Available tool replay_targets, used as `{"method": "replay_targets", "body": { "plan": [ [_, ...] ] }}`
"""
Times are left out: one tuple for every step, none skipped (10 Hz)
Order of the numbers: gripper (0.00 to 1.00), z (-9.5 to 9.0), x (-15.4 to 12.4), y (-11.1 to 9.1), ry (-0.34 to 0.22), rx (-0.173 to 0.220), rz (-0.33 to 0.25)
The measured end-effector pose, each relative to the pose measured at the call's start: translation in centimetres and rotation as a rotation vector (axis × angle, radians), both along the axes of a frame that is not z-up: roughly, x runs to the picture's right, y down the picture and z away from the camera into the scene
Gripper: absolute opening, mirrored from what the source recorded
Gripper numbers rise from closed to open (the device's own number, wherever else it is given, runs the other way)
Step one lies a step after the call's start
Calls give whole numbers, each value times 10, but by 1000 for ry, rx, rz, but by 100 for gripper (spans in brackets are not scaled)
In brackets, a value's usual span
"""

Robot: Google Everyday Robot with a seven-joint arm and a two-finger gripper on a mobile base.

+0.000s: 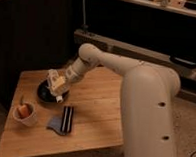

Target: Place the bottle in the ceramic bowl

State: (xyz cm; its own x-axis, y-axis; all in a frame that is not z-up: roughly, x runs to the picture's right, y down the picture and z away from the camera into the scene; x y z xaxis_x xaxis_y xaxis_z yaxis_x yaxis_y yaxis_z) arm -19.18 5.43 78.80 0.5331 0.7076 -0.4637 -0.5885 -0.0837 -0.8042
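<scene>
The whitish-cream bottle is held in my gripper, tilted, directly over the black ceramic bowl. The bowl sits on the left part of the wooden table. The bottle's lower end is close to the bowl's inside; I cannot tell if it touches. My white arm reaches in from the right.
A small white cup with orange contents stands at the table's front left. A black-striped flat item lies on a grey-blue cloth in front of the bowl. Dark cabinets stand behind the table.
</scene>
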Motion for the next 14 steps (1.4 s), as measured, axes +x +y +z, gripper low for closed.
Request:
{"method": "replay_targets", "body": {
  "plan": [
    [0, 7, -1, 4, 16, -22, -3],
    [4, 14, -1, 4, 49, -48, -1],
    [13, 17, -2, 2, 83, -71, 3],
    [25, 20, -4, 2, 126, -102, 1],
    [35, 22, -6, 2, 162, -132, 7],
    [43, 26, -3, 4, 200, -168, 25],
    [55, 29, 1, 4, 225, -202, 48],
    [68, 30, -1, 7, 219, -212, 47],
    [75, 30, -2, 8, 209, -213, 46],
    [80, 30, 1, 9, 202, -210, 47],
    [80, 31, 2, 10, 198, -206, 43],
    [80, 29, 0, 10, 194, -200, 38],
    [80, 29, -2, 11, 191, -200, 36],
    [80, 29, -1, 11, 192, -200, 38]
  ]
}}
